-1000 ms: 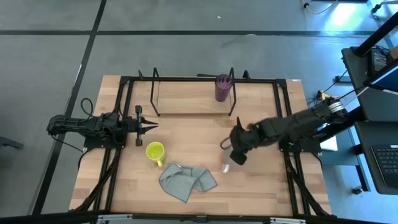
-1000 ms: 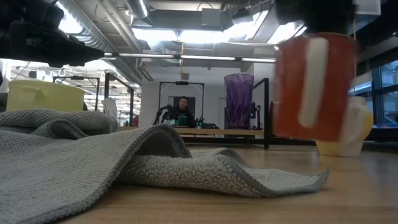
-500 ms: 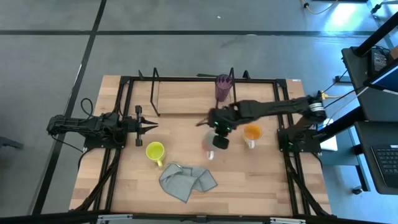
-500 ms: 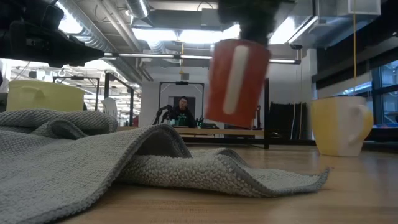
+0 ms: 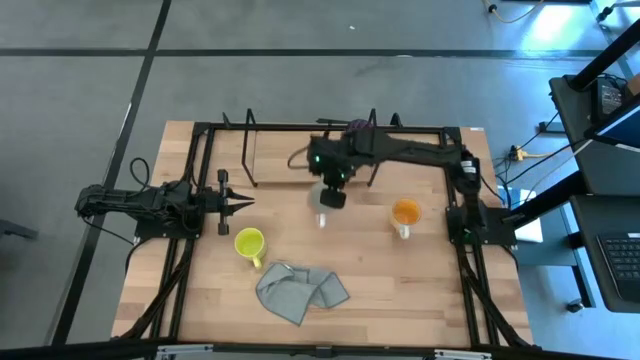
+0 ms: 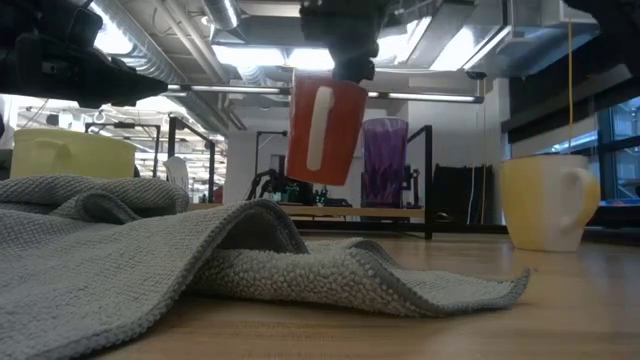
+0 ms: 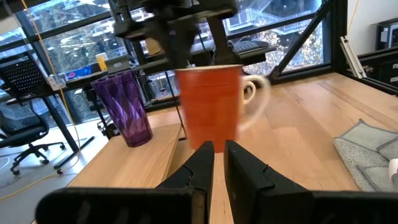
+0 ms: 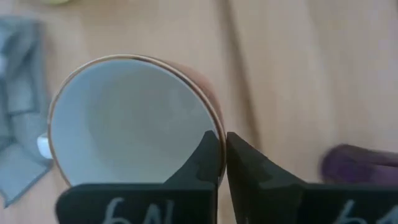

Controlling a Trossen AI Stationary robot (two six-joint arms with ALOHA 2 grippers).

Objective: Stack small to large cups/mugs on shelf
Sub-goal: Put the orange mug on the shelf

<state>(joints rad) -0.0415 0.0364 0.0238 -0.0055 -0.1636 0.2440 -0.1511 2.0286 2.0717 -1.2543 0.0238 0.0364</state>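
Four vessels are spread over the wooden table (image 5: 420, 290), and one of them hangs in the air. The largest thing on the table is the black wire shelf (image 5: 300, 165) along the far edge, with its upright end loops; the purple tumbler (image 6: 385, 164) stands on it toward the right end, partly hidden in the high view by the right arm. That arm reaches in from the right side, and the right gripper (image 5: 330, 180) hangs just in front of the shelf near its middle, its fingers (image 8: 208, 158) pinched over the rim of the red mug with a white inside (image 6: 325, 130), which it holds clear of the table, tilted, its white handle turned toward the near side. The grey cloth (image 5: 300, 290) lies rumpled near the front edge, at the middle. The mug with the orange inside (image 5: 405, 213) stands on the table to the right, well apart from the shelf, and the small yellow mug (image 5: 249, 243) stands to the left, just beyond the cloth. The left gripper (image 5: 238, 205) rests at the left side of the table, near the yellow mug, with its fingers close together and holding nothing.
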